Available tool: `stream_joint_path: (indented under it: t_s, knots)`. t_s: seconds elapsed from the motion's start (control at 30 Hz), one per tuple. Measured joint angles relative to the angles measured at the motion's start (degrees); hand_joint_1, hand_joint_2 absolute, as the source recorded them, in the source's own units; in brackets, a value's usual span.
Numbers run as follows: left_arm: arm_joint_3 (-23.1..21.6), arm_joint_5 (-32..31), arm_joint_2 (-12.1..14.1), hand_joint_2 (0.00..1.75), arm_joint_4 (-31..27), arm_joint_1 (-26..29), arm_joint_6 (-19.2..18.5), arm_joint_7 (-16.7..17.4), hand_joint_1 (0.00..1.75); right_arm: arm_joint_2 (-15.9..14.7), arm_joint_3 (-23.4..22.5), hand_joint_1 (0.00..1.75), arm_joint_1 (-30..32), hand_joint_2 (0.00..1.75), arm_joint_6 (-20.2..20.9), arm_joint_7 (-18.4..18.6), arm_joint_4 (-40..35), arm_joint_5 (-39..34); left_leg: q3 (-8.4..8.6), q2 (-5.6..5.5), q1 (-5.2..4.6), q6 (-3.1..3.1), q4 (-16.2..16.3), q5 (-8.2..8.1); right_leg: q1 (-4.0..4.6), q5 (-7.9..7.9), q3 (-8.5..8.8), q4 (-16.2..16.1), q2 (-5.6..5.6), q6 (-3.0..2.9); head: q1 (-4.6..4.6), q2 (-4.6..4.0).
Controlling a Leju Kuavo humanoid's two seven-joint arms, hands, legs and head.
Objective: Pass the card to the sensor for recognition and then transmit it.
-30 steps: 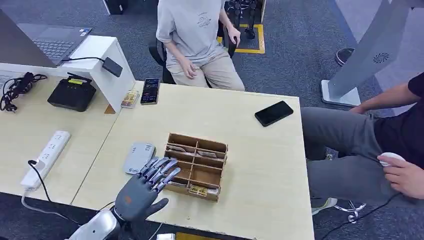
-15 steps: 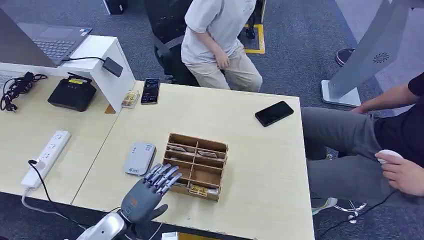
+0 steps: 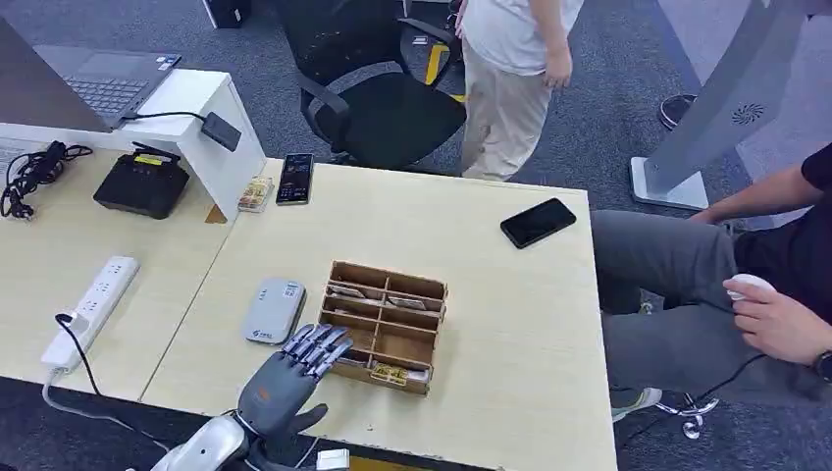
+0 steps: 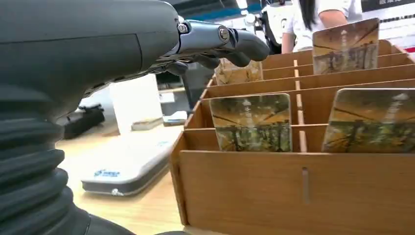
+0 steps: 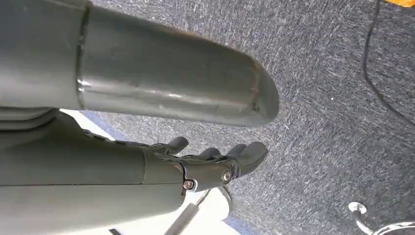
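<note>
A wooden divider box stands mid-table with several cards upright in its compartments; the wrist view shows the box wall and two near cards. A grey card sensor lies flat just left of the box, and the same sensor appears in the left wrist view. My left hand hovers at the box's near-left corner, fingers stretched out over the compartments, holding nothing. My right hand hangs over the carpet with its fingers extended and nothing in them.
A black phone lies at the far right of the table, another phone at the far left edge. A power strip, black device and laptop occupy the left desk. A seated person is at right; another person stands by an office chair.
The person in the pale shirt has risen from the chair and stepped away to the right. My left hand has drawn slightly back toward the table's near edge.
</note>
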Motion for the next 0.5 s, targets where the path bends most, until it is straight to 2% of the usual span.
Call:
stream_joint_path:
  t_s: [0.33, 0.5]
  knots:
    - [0.0, 0.8, -0.9, 1.75, 0.0, -0.6, -0.5, -0.3, 0.00, 0.0, 0.0, 0.00, -0.1, 0.00, 0.0, 0.2, 0.3, 0.0, 0.01, 0.00, 0.00, 0.00, 0.0, 0.00, 0.00, 0.00, 0.00, 0.0, 0.00, 0.00, 0.02, 0.00]
    - [-0.1, 2.4, -2.3, 1.75, 0.4, -3.4, -1.7, -0.8, 0.00, 0.0, 0.6, 0.00, -0.7, 0.00, 0.1, 0.0, 0.6, 0.0, 0.00, -0.03, 0.00, 0.01, 0.0, 0.01, 0.00, 0.01, 0.02, 0.0, -0.04, 0.00, 0.02, 0.00]
